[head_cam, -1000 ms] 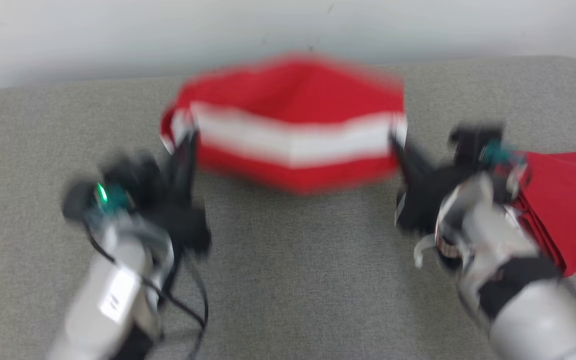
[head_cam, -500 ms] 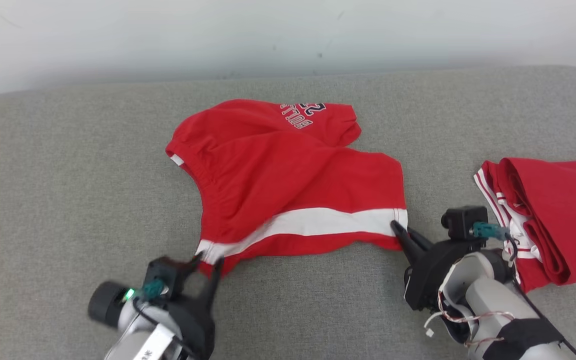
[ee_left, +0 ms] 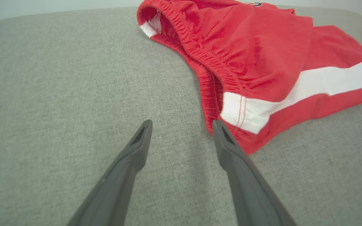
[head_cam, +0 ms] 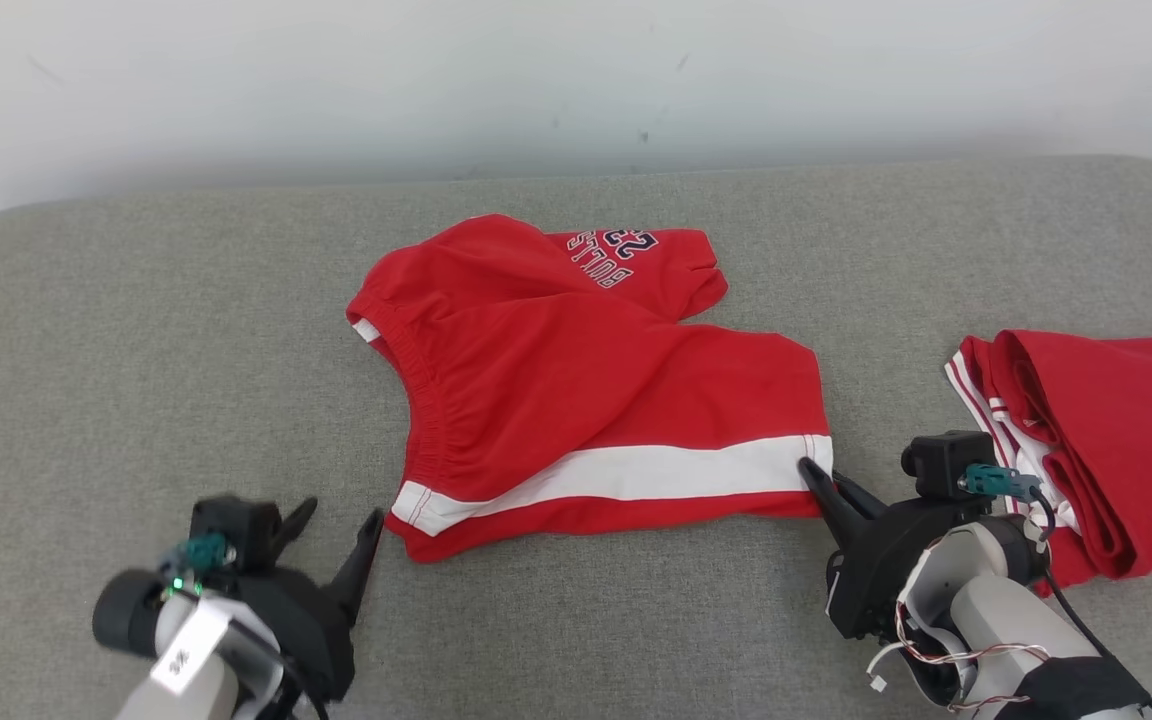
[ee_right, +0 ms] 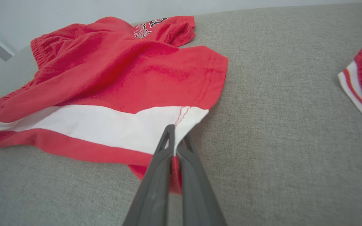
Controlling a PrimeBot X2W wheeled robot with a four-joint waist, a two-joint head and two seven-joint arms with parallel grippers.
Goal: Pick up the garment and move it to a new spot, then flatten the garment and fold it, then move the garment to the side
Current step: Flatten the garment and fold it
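The red garment (head_cam: 586,400) carries dark lettering (head_cam: 614,257) near its far end, seen upside down: "BULLS" beside a two-digit number, seemingly 23.

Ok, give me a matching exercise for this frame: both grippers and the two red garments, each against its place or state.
Things:
1. left gripper
2. right gripper
3. red shorts
4. second red garment

Places or states:
A. folded, at the robot's right on the grey cushion
B. shut on a hem corner at the white stripe
C. open, beside the waistband corner, holding nothing
D. spread mid-cushion, partly rumpled

Pairs: 1-C, 2-B, 3-D, 4-A.
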